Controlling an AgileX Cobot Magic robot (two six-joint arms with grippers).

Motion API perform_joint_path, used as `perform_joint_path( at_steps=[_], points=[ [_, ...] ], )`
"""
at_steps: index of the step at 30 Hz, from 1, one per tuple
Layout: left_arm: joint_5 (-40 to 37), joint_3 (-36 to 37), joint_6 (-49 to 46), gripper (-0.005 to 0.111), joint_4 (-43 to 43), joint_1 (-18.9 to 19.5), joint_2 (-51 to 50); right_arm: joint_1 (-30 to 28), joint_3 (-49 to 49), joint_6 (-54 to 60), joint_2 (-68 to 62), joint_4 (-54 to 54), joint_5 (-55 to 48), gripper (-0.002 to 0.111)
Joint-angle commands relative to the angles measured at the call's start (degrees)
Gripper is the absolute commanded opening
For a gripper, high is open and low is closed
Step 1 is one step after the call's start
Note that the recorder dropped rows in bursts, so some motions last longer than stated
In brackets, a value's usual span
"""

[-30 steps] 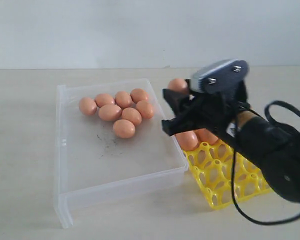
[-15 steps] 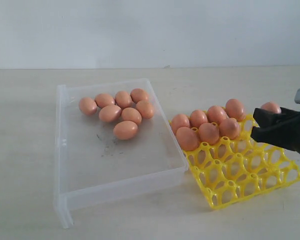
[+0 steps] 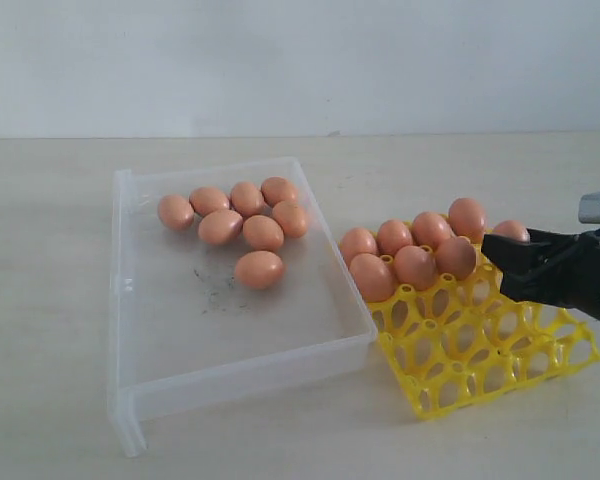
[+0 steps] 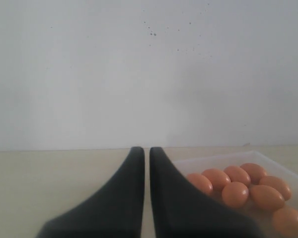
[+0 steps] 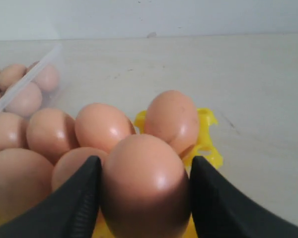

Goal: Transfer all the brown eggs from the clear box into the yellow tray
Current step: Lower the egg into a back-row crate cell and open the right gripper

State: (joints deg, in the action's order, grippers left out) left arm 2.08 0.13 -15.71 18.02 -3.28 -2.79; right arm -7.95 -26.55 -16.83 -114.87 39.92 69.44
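Right wrist view puts one smooth orange-brown oval egg (image 5: 144,183) nearest, clamped at its sides between the two black fingers (image 5: 77,203) of the right gripper (image 5: 144,171). The grip on the flanks leaves the egg's underside free, which should let it drop straight into a cup. Just behind it, seven seated eggs (image 5: 103,126) stand packed shoulder to shoulder in the bright yellow plastic lattice egg tray (image 5: 208,148).

Seen from the exterior view, the right gripper (image 3: 502,268) hovers at the tray's far right side, with the held egg (image 3: 510,232) peeping above the fingers. The seated eggs (image 3: 415,267) fill the far row and three cups of the next, so the carried one is probably meant for the open cup at that row's end. The near rows of the yellow tray (image 3: 480,370) are bare, so filling runs from back to front.

Farther left, just beside the tray, the large shallow clear plastic box (image 3: 240,375) holds eight loose eggs (image 3: 263,232) clustered at its far end, roughly half the job.

The left gripper (image 4: 144,153) hangs idle beside the box with its dark fingers (image 4: 161,198) drawn together on nothing, clear of the working arm.
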Motion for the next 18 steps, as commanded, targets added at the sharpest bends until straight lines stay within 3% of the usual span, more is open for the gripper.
perform_joint_path(
  at_steps=[1,18],
  points=[
    [0.90,-0.13,-0.26,0.004,0.26,-0.16,-0.23,-0.49,-0.17,3.25,-1.17,-1.94,0.52,0.000],
    [0.90,-0.13,-0.26,0.004,0.26,-0.16,-0.23,-0.16,-2.65,2.16,-1.17,3.75,0.52,0.000]
  ],
)
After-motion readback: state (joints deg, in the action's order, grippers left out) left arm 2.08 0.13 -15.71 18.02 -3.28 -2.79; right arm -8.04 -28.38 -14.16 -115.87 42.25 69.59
